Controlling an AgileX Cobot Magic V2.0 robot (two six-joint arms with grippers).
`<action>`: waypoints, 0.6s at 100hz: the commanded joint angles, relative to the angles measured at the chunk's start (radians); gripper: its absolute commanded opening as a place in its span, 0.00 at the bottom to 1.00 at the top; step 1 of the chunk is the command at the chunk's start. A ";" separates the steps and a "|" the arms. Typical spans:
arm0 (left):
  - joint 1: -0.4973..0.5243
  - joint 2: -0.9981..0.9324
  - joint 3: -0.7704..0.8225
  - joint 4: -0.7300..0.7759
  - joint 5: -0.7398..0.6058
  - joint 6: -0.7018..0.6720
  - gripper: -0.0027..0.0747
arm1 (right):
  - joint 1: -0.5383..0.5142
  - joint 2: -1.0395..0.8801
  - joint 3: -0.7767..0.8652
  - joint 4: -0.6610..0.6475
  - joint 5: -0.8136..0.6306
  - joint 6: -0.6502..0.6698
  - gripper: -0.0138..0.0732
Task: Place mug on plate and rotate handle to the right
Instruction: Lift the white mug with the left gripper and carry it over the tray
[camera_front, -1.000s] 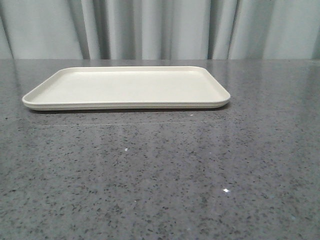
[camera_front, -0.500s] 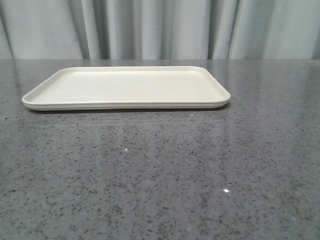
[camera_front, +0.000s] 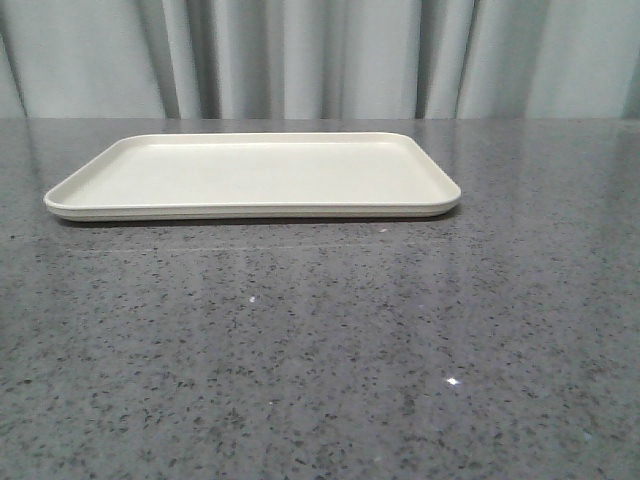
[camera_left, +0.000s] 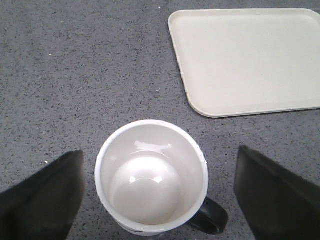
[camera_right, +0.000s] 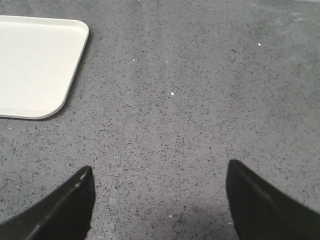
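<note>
The cream plate (camera_front: 250, 175) lies empty on the grey table in the front view; it also shows in the left wrist view (camera_left: 250, 60) and the right wrist view (camera_right: 35, 65). The white mug (camera_left: 151, 175) stands upright on the table, off the plate, seen only in the left wrist view. Its black handle (camera_left: 212, 220) sticks out at one side. My left gripper (camera_left: 159, 160) is open, its fingers either side of the mug with gaps. My right gripper (camera_right: 159, 172) is open and empty over bare table. Neither gripper nor the mug shows in the front view.
The speckled grey tabletop (camera_front: 320, 350) spreads in front of the plate. A grey curtain (camera_front: 320, 55) hangs behind the table's far edge.
</note>
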 joint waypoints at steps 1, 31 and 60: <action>-0.001 0.024 -0.034 0.020 -0.064 0.000 0.81 | -0.006 0.010 -0.033 0.005 -0.076 0.000 0.79; -0.001 0.149 -0.034 0.098 -0.030 -0.042 0.81 | -0.006 0.010 -0.033 0.005 -0.076 0.000 0.79; -0.001 0.288 -0.034 0.128 0.030 -0.042 0.81 | -0.006 0.010 -0.033 0.005 -0.074 0.000 0.79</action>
